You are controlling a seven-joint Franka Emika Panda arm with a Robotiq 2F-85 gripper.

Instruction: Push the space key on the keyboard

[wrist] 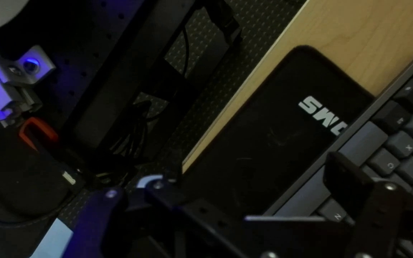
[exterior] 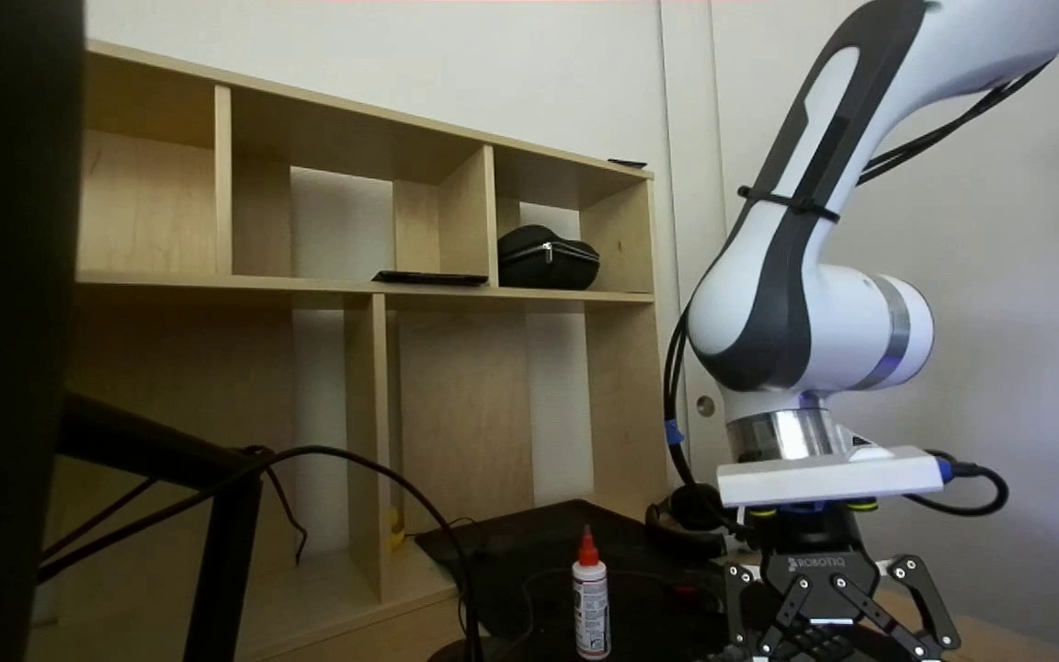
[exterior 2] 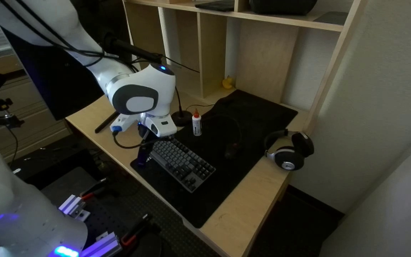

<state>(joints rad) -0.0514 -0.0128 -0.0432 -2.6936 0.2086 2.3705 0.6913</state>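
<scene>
On the pale wooden bench (exterior 2: pixel 234 228), across a wide black cloth mat (exterior 2: pixel 207 201), lies the flat, low keyboard (exterior 2: pixel 184 162) with its rows of black and dark grey keys, and the action is all at one end of it! The white jointed arm with black panels (exterior 2: pixel 137 82) bends down right there, and below its wrist hangs the black metal pincer (wrist: pixel 255 163), its two sides spread wide apart. In the wrist view, one dark finger (wrist: pixel 348 173) cuts right across the long grey space key (wrist: pixel 364 143), hiding part of its length, and whether the two touch, I cannot tell from here. The opposite finger shows well over toward the front edge of the bench, with the mat in the gap between. Look past the keyboard, and a small white plastic bottle with a pointed red cap (exterior 2: pixel 197 125) stands upright on the mat, near but apart. Over at the side edge of the bench sit black-and-silver headphones (exterior 2: pixel 285 159). In both exterior views, a pale wooden shelf unit (exterior: pixel 621 395) rises at the back; a rounded black zip case (exterior: pixel 548 262) sits in its upper row, and down low, a little yellow duck (exterior 2: pixel 227 82) peeks out
</scene>
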